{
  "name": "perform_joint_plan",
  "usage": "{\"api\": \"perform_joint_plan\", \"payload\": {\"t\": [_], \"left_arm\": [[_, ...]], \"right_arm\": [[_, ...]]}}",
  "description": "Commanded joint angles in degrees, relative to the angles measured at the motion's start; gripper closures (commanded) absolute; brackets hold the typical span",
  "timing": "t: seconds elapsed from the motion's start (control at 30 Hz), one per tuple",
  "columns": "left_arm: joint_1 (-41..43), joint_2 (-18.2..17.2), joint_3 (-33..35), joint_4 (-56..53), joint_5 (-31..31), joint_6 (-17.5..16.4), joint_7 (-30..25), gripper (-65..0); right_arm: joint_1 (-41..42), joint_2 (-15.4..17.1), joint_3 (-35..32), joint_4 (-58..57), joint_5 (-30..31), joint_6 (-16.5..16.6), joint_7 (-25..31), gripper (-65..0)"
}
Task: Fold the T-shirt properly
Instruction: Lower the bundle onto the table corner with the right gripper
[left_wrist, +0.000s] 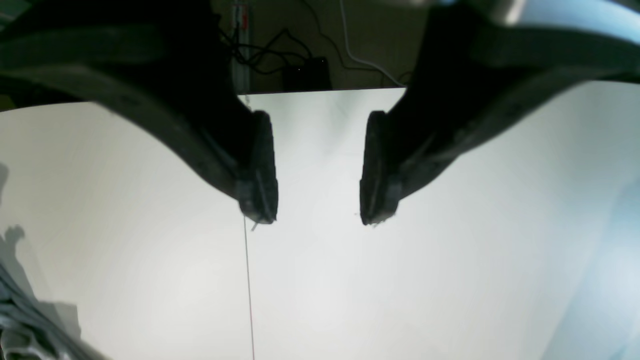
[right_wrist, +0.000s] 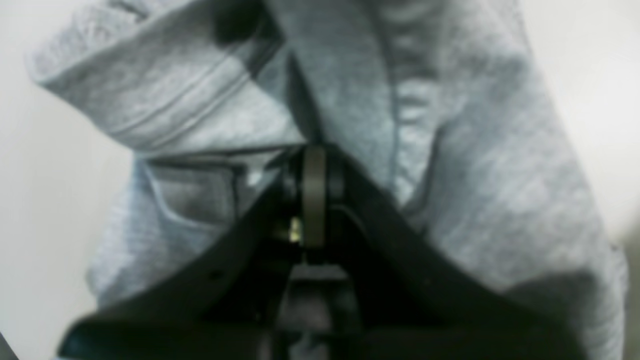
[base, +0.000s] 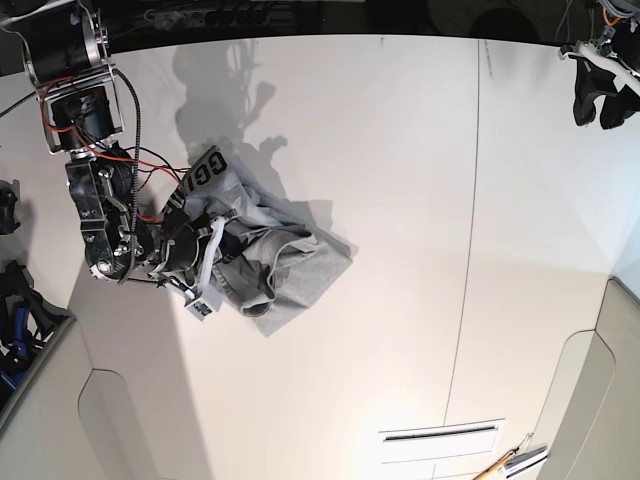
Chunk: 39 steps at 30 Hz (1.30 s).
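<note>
Grey cotton is bunching in our right hand (right_wrist: 312, 165), whose fingers are pinching together on the T-shirt (base: 262, 262). We are seeing the T-shirt spilling in a crumpled heap just beyond that hand on the white counter (base: 420, 200), black letters showing. Well apart, our left hand (left_wrist: 317, 170) is hanging spread over bare counter, gripping nothing.

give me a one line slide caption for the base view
Right gripper shut on the crumpled grey T-shirt on the white table; left gripper open, far off.
</note>
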Motion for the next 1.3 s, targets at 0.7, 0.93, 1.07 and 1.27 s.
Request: {"api": "perform_joint_plan", "payload": {"t": [0.7, 0.93, 1.07, 1.27], "left_arm": [[-0.90, -0.98, -0.42, 0.79, -2.67, -1.36, -0.85, -30.1], [-1.44, -1.33, -0.42, 0.79, -3.28, -1.36, -0.85, -30.1], [-1.42, -1.33, -0.42, 0.79, -3.65, -1.38, -0.63, -30.1], [-1.42, -1.33, -0.42, 0.79, -3.65, -1.40, -0.39, -30.1]], "right_arm": [[-15.45, -3.32, 26.03, 7.56, -15.52, -16.96, -12.20, 0.0], [-23.63, -3.30, 31.01, 20.87, -16.17, -16.98, -13.11, 0.0], [-26.10, -3.30, 33.20, 24.63, -16.46, -17.18, -13.27, 0.0], [-29.64, -3.30, 36.89, 27.45, -17.70, -17.79, -13.27, 0.0]]}}
